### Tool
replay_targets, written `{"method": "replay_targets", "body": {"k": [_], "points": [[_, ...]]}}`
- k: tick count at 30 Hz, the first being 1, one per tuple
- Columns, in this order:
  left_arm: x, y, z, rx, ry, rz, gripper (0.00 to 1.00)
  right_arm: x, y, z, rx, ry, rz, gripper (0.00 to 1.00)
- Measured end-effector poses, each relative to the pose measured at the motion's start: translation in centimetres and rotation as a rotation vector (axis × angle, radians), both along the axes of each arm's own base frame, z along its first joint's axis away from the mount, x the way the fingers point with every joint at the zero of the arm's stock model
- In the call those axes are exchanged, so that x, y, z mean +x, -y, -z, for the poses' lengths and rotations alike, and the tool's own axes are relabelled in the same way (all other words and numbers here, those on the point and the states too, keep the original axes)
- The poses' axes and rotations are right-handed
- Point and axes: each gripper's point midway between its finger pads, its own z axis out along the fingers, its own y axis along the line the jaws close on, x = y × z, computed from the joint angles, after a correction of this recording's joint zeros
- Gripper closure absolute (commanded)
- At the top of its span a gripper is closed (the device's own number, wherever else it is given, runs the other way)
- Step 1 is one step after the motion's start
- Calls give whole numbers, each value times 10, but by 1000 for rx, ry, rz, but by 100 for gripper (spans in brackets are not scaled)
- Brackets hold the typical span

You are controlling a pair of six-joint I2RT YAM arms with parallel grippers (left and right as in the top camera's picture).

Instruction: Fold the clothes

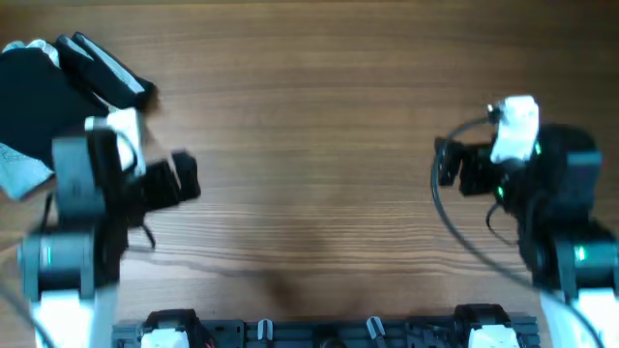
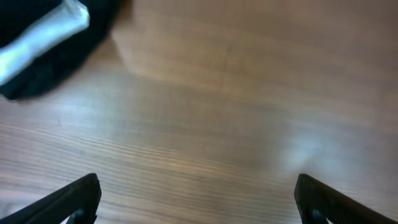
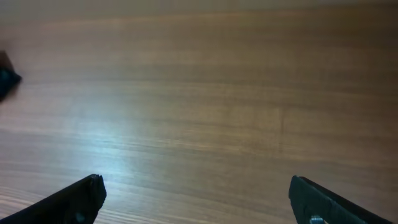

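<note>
The black garment (image 1: 31, 92) lies bunched at the far left edge of the table in the overhead view, partly cut off by the frame; no logo or lettering shows. My left gripper (image 1: 186, 179) is open and empty over bare wood, to the right of the pile. In the left wrist view its fingers (image 2: 199, 199) are spread wide over wood, and a dark cloth with a white band (image 2: 43, 37) fills the top left corner. My right gripper (image 1: 447, 164) is open and empty at the right, its fingers (image 3: 196, 196) over bare wood.
White bands show on the black garment at the top left. A pale cloth piece (image 1: 21, 174) pokes out at the left edge beside my left arm. The wooden table (image 1: 309, 116) spans between the two arms.
</note>
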Motion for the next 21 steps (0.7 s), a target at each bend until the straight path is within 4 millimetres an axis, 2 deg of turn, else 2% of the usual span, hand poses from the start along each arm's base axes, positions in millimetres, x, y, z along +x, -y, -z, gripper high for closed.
{"method": "replay_targets", "body": {"k": [1, 4, 7, 10, 18, 21], "points": [[-19, 1, 1, -3, 47, -4, 0, -9, 1, -4, -1, 29, 2, 0], [-56, 2, -5, -5, 156, -9, 0, -36, 2, -13, -2, 79, 5, 0], [-79, 3, -15, -5, 226, -11, 0, -41, 2, -11, -2, 69, 5, 0], [-100, 4, -15, -4, 251, -11, 0, -39, 2, -9, -2, 58, 5, 0], [-103, 4, -11, -5, 227, -11, 0, -28, 2, 8, -6, -13, 6, 0], [-103, 4, -11, -5, 228, -11, 0, -29, 6, 1, -33, 41, 13, 0]]}}
